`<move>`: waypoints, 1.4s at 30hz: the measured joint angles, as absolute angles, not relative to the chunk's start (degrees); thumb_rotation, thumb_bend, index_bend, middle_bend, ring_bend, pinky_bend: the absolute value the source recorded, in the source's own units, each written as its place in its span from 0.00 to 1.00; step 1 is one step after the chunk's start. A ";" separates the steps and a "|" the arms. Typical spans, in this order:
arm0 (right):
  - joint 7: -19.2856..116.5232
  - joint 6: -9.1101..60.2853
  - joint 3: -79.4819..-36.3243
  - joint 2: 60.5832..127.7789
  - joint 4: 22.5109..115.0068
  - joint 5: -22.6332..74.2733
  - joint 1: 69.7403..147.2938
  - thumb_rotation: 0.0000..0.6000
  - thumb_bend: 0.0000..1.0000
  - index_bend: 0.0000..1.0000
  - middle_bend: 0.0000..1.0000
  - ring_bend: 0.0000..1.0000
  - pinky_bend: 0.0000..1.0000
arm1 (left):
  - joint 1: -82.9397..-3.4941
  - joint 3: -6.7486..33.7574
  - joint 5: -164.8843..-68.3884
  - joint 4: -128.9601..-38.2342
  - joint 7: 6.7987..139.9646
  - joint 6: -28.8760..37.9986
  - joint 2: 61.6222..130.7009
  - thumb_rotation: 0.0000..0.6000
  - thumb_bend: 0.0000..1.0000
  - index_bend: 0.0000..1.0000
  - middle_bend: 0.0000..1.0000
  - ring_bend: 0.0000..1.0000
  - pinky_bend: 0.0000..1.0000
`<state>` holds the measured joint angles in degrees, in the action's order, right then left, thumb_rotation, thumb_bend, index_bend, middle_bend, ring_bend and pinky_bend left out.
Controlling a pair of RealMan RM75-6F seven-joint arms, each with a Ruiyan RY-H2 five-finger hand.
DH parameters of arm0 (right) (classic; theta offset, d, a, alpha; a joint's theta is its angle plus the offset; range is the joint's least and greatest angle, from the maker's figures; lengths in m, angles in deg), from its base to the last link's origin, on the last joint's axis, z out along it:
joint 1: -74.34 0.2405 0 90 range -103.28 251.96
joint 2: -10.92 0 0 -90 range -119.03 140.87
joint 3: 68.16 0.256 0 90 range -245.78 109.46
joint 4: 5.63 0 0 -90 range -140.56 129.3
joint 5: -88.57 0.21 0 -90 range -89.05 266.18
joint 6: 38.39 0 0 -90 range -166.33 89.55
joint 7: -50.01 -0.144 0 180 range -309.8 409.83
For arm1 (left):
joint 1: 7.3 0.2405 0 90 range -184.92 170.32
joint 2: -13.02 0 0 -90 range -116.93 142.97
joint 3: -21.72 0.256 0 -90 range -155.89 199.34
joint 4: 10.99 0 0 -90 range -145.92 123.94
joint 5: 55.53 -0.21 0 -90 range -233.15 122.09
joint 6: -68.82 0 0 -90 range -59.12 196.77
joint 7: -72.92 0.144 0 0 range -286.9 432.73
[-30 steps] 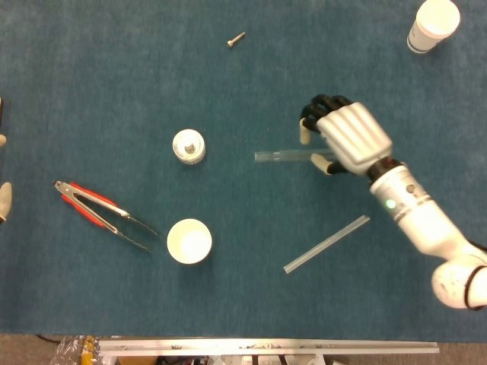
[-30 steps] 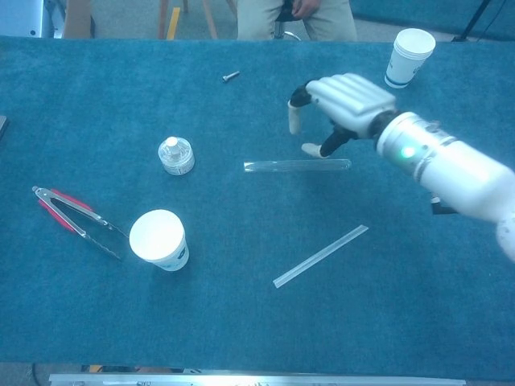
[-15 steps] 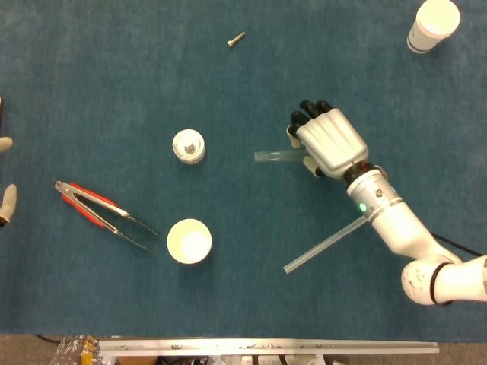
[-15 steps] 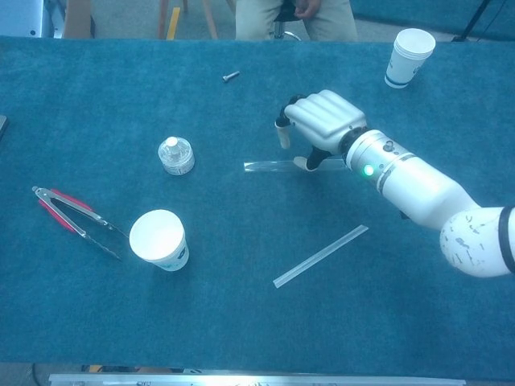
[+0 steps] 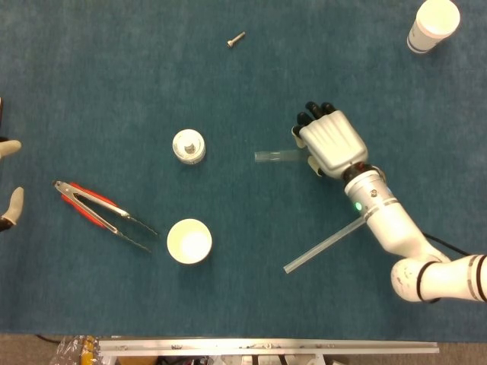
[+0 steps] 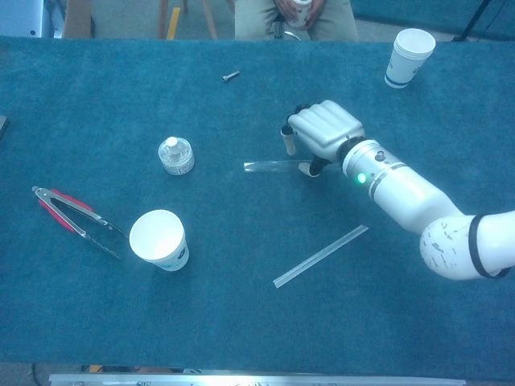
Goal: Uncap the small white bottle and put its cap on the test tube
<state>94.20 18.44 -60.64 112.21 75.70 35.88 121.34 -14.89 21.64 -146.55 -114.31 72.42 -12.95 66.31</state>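
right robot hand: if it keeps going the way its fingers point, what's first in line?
Past the right robot hand the screw is roughly first in line, toward the far edge and to the left. The test tube lies under the hand.

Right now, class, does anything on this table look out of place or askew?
A lone screw lies far off, unrelated to the rest. The test tube lies flat under the right hand. The small white bottle stands upright, still capped.

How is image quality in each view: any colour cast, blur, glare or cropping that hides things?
Head view: sharp and evenly lit, soft shadows; left hand cropped at the frame edge. Chest view: blue cast, slightly softer; the clear test tube is faint against the cloth, partly covered by the right hand; small white bottle readable.
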 measured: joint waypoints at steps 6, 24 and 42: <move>94.13 18.25 -60.95 114.23 73.61 36.29 121.54 1.00 0.25 0.49 0.31 0.15 0.23 | -14.92 21.83 -146.77 -113.79 71.58 -12.97 66.20 0.66 0.43 0.22 0.21 0.14 0.08; 95.08 17.95 -60.79 116.56 71.32 37.20 122.16 1.00 0.25 0.49 0.31 0.15 0.23 | -14.94 22.24 -147.04 -112.78 70.25 -13.02 66.31 0.65 0.43 0.22 0.21 0.14 0.08; 94.88 18.87 -60.08 116.79 71.67 37.53 121.95 1.00 0.31 0.56 0.31 0.15 0.23 | -14.80 22.23 -147.25 -112.12 68.98 -13.72 66.67 0.64 0.43 0.22 0.21 0.14 0.08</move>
<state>94.88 18.87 -60.08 116.79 71.67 37.53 121.95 -14.80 22.23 -147.25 -112.12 68.98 -13.72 66.67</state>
